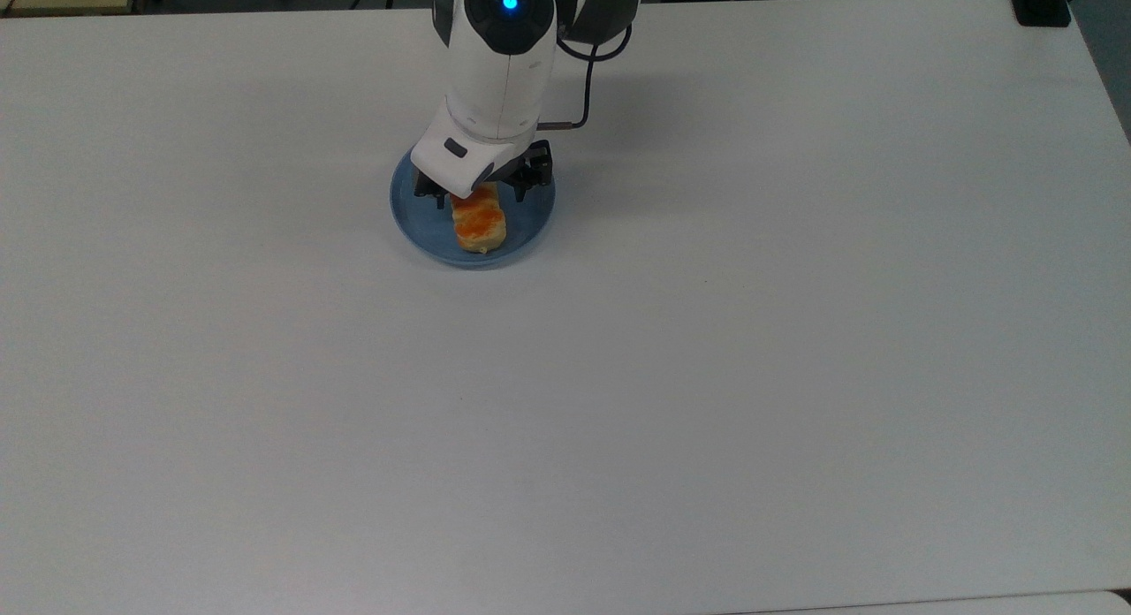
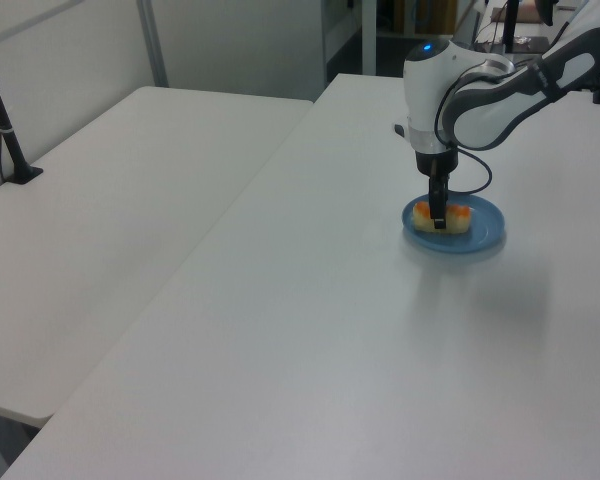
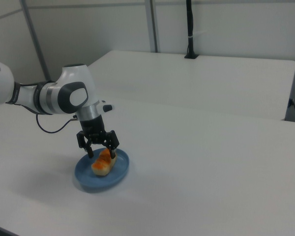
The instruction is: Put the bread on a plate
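The bread point(image 1: 480, 223), a pale-yellow loaf with orange-brown bumps on top, lies flat on the round blue plate point(image 1: 422, 223). My gripper point(image 1: 477, 193) hangs straight down over the loaf's far end, open, with one black finger on each side of it and a gap showing. In the right view the fingers point(image 3: 89, 149) straddle the bread point(image 3: 103, 162) just above the plate point(image 3: 87, 180). In the left view the gripper point(image 2: 437, 220) stands in front of the bread point(image 2: 454, 217) on the plate point(image 2: 482, 236).
The plate sits on a wide white table point(image 1: 707, 350), near the arm's base. A second white table point(image 2: 100, 220) adjoins it on the left view's left, with a black post point(image 2: 5, 130) clamped at its edge. A small black block point(image 1: 1043, 5) sits at the top view's upper right corner.
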